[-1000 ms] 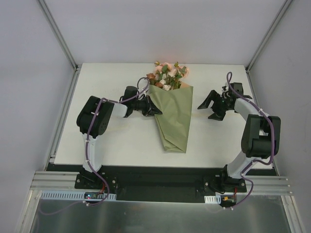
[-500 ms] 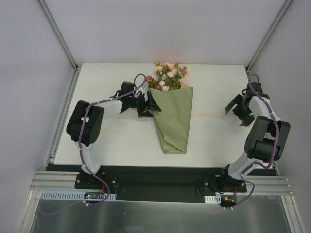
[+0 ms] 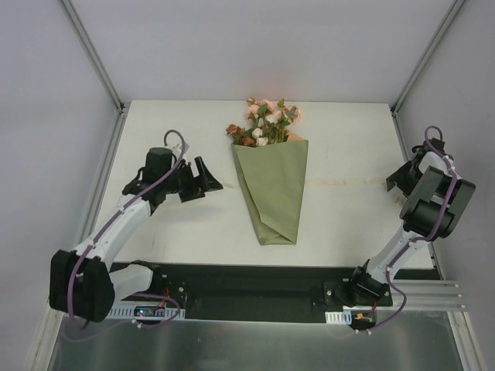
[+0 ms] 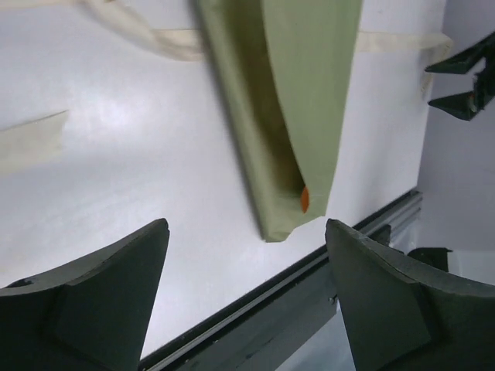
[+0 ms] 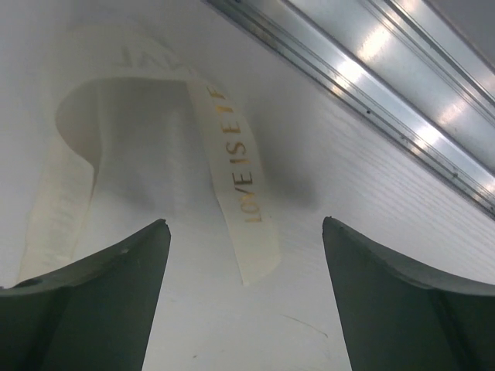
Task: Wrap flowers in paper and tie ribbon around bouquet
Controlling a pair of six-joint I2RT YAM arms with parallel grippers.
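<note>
Both claws empty, jaws apart; bouquet lies untied mid-table.

Left claw [image 3: 203, 176] stands near the left side of the paper cone [image 3: 272, 185], not touching. Right claw [image 5: 244, 232] hovers over the ribbon [image 5: 240, 193] end, a printed loop by the table [image 3: 348, 224] right rail. The ribbon passes under the cone and out both sides. The cone holds the flowers [image 3: 264, 124], blooms at the far mouth, stems hidden. Likely risk: nothing pins the wrap, so tugging the limp ribbon may drag or unroll it.
</note>
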